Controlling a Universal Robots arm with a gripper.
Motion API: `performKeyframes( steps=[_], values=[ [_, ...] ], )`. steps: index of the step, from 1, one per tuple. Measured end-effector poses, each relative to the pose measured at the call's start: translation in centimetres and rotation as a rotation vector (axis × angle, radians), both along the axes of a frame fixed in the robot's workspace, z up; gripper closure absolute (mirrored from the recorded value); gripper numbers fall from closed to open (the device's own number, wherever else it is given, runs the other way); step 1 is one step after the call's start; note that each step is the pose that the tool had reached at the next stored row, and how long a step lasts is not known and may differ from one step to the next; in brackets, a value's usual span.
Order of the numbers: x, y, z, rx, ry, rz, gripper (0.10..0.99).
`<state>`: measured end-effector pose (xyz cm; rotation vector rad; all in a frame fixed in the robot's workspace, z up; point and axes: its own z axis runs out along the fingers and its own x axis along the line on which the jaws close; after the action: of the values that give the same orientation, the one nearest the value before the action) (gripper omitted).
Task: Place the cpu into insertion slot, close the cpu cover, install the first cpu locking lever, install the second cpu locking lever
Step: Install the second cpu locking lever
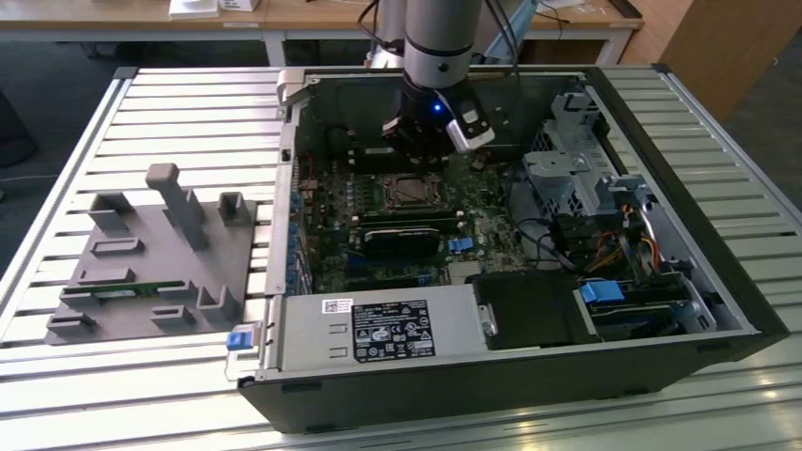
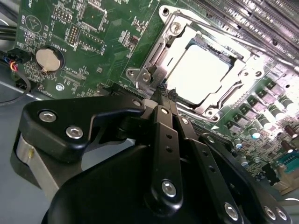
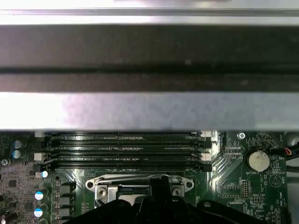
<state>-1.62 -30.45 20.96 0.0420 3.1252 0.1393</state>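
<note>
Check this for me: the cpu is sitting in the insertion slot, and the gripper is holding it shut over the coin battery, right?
Not quite. In the second wrist view the gripper is shut at the edge of the cpu cover, not over the coin battery. The cpu does sit in the insertion slot.

Green motherboard (image 2: pixel 107 42), silvery cpu cover (image 2: pixel 159 65)

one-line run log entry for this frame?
gripper: shut, empty, at socket edge | cpu: in insertion slot | cpu cover: down

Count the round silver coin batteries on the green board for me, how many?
1. The coin battery sits on the green motherboard, off to one side of the insertion slot. More could be hidden behind the gripper.
</note>
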Motion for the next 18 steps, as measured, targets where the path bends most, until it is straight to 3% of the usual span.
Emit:
performKeyframes(
  steps=[6, 13, 18],
  values=[
    [-0.01, -0.29, 0.11, 0.000, 0.0000, 0.000, 0.980],
    [0.00, -0.30, 1.76, 0.000, 0.0000, 0.000, 0.980],
    [0.00, -0.87, 1.81, 0.000, 0.0000, 0.000, 0.980]
  ],
)
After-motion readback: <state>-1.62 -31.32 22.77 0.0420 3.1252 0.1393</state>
